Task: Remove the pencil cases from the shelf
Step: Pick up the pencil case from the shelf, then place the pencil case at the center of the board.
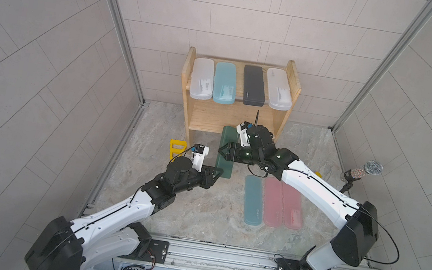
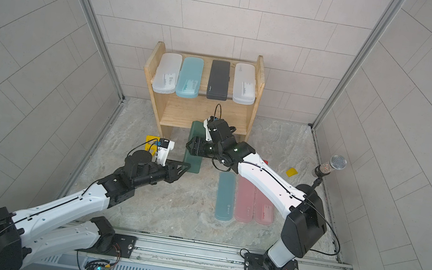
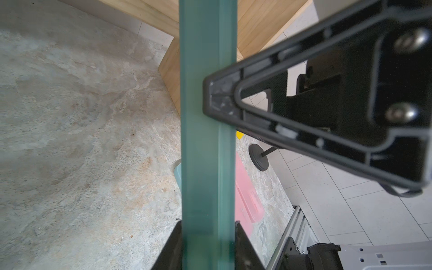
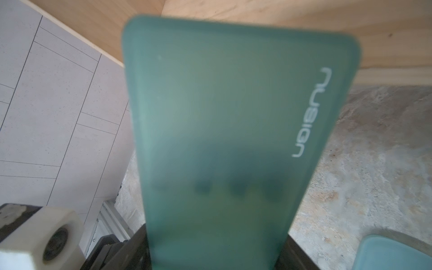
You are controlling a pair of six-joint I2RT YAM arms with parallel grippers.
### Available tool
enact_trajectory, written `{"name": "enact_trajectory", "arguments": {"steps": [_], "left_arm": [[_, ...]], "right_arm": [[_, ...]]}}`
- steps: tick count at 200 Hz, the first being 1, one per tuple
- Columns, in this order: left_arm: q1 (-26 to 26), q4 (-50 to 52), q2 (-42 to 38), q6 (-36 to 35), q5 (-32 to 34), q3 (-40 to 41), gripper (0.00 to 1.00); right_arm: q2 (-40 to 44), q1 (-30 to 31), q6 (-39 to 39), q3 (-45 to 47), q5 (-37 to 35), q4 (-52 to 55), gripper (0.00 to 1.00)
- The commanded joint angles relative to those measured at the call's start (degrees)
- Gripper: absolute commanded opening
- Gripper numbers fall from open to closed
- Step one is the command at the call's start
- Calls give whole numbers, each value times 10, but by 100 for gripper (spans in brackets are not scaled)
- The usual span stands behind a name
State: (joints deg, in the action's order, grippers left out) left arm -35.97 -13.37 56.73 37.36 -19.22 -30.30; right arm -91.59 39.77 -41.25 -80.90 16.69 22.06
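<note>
– Left end effector (image 1: pixel 217 172) is pinched on the near end of the dark green pencil case (image 1: pixel 228 139). In the left wrist view I see its jaws tight against both sides.

– And the other arm?

– Right end effector (image 1: pixel 222 152) sits at mid-length, with its jaws against the two long edges. From the right wrist view I read it as clamped on, so both arms hold the one case.

– Where is the case?

– At the centre of the frame in both top views, lifted off the desk (image 1: pixel 182 212). Its far end is just at the front of the lower tier of the shelf (image 1: pixel 292 89). I can't tell whether it touches the wood.

– Which step is this?

– I'd call it a handover. A teal pencil case (image 1: pixel 254 200) and the pink pencil cases (image 1: pixel 272 206) lie on the desk at lower right. Four wait on the top tier: a frosted white pencil case (image 1: pixel 202 79), a light teal pencil case (image 1: pixel 224 84), a black pencil case (image 1: pixel 253 86) and another white one.

– What comes next?

– My guess is that the left must let go cleanly before I swing the right, or the case twists between them. Then I'd lay it beside the teal one without nudging the row.
</note>
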Motion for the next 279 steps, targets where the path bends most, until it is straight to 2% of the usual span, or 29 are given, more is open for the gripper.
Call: {"name": "enact_trajectory", "arguments": {"steps": [1,9,14,18,27,37,41,61,107,146,185,279], "left_arm": [[3,-37,-4,-21,-7,-10,0],[3,-36,-3,-22,-6,-11,0],[3,-35,-3,-22,-5,-12,7],[3,-35,-4,-24,-5,-12,17],[3,-26,-5,-26,-1,-14,60],[3,-14,-8,-28,8,-16,94],[3,-9,-10,-29,14,-16,99],[4,36,-26,-29,75,-18,100],[14,103,-52,-60,164,-36,100],[50,98,-33,-63,113,-44,100],[66,88,-17,-53,78,-41,100],[80,97,-31,-44,60,-22,100]], "right_arm": [[7,1,-3,23,-24,-3,62],[10,-1,-4,25,-28,-4,59],[12,-2,-4,26,-28,-2,58],[14,-2,-5,27,-28,-1,57],[19,-5,-5,29,-31,4,57],[26,-8,-4,34,-35,10,56],[30,-9,-4,37,-35,13,56],[52,-12,1,58,-45,33,56],[97,-11,-3,136,-52,87,57],[78,-2,-30,182,-5,92,57],[41,21,-50,193,0,62,57],[-57,65,-66,188,-52,63,60]]}}
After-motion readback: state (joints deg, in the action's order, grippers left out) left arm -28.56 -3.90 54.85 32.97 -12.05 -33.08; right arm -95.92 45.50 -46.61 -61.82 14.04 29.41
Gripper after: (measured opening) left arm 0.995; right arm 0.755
